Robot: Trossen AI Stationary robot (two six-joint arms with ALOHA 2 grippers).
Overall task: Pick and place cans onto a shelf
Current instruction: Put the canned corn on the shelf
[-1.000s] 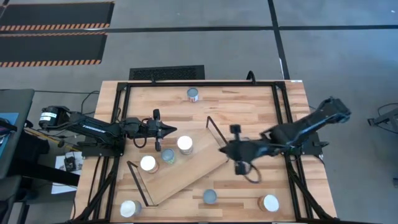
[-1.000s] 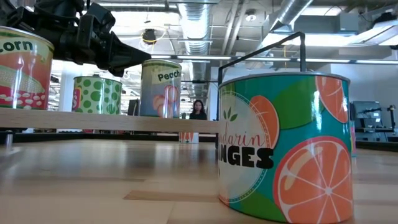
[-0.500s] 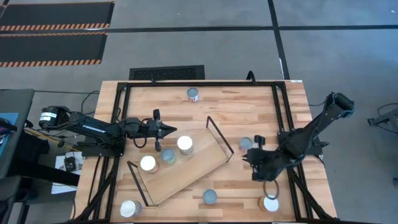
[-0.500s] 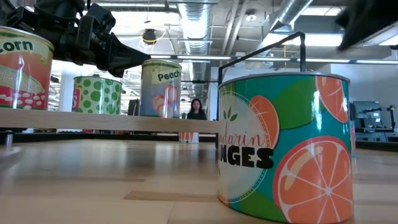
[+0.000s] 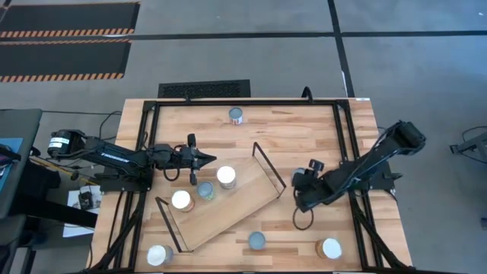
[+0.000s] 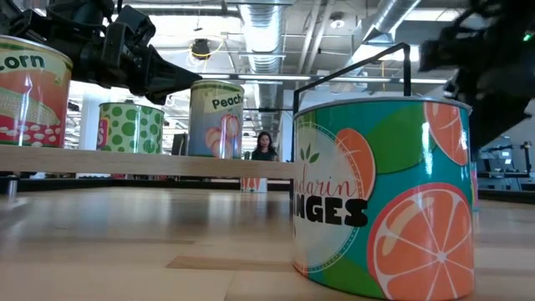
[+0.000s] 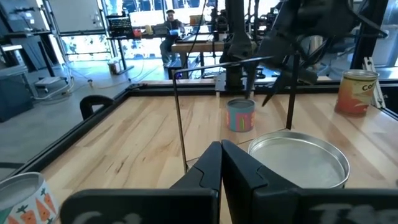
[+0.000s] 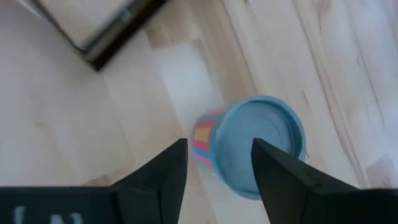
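The shelf lies slantwise on the table, with three cans standing on its left part. My left gripper hovers shut just beyond them, its joined fingers beside a silver-topped can. My right gripper is open, pointing down over a blue-topped can that stands on the table off the shelf's right end. The fingers are above the can's top and touch nothing. From the left wrist view this can shows under the right gripper.
More cans stand on the table: one at the far middle, one near left, one near middle and one near right. A black frame runs round the table. In the low view a mandarin-orange can stands close.
My right gripper has swung from the shelf's right end toward the table's near right, uncovering a can beside that end. It has then come back over that can. The cans and the shelf have not moved.
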